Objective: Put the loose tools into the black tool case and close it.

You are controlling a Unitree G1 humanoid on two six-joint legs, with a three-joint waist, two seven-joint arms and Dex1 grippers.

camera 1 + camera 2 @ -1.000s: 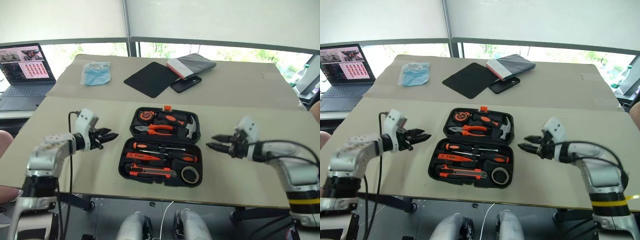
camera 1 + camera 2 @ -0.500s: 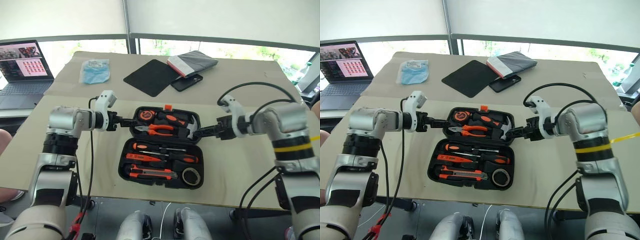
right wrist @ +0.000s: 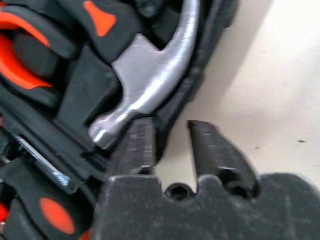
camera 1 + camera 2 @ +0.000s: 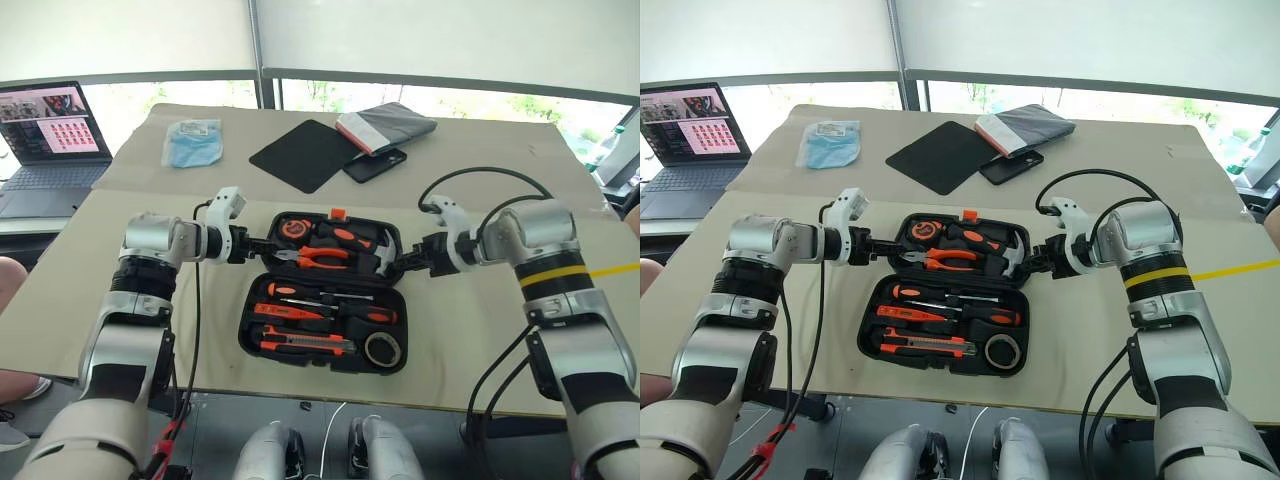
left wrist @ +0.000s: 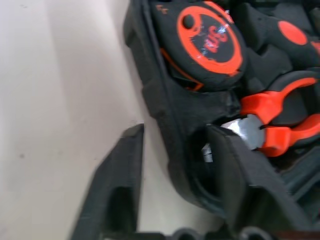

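Left eye view: the black tool case lay wide open in the middle of the table, long axis running left to right, lid half on the far side with the orange latch at its far edge. Inside the lid sat a tape measure, pliers and a hammer. The near half held the screwdrivers lying crosswise, the utility knife along the case's near edge, and a roll of tape in its near right corner. The left gripper straddled the lid's left rim, one finger inside, one outside, jaws open around it. The right gripper stood at the lid's right edge, jaws narrow, one finger against the rim beneath the hammer head.
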